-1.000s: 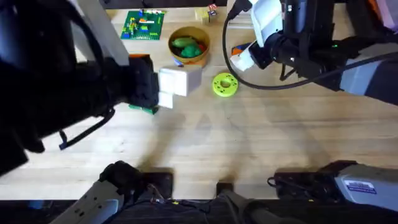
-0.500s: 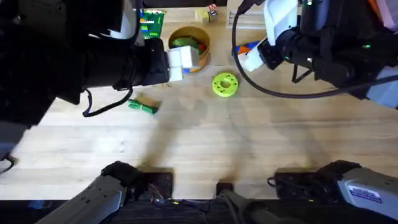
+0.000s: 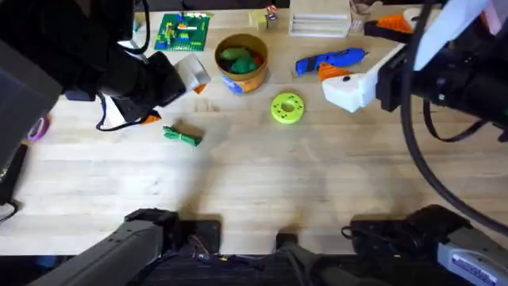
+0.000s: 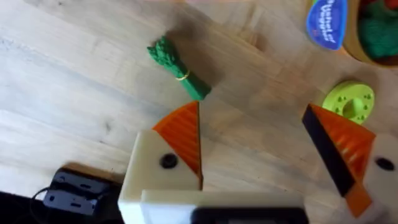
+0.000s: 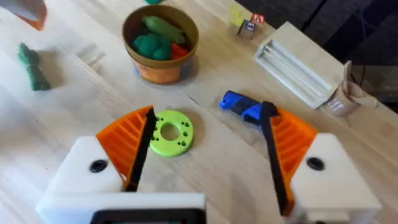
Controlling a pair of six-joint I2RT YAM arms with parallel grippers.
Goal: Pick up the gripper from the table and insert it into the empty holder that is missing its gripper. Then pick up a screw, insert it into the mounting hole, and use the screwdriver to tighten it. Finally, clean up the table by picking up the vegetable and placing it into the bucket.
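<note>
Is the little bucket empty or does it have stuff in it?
Not empty. The bucket holds green toy pieces and something red-orange; the green stalk vegetable lies outside on the table.

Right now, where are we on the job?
Near the end. Both hands, left and right, carry orange pads on both fingers, and the screwdriver lies on the table. In hand: nothing, both open. Left: the vegetable still lies on the table, not in the bucket.
</note>
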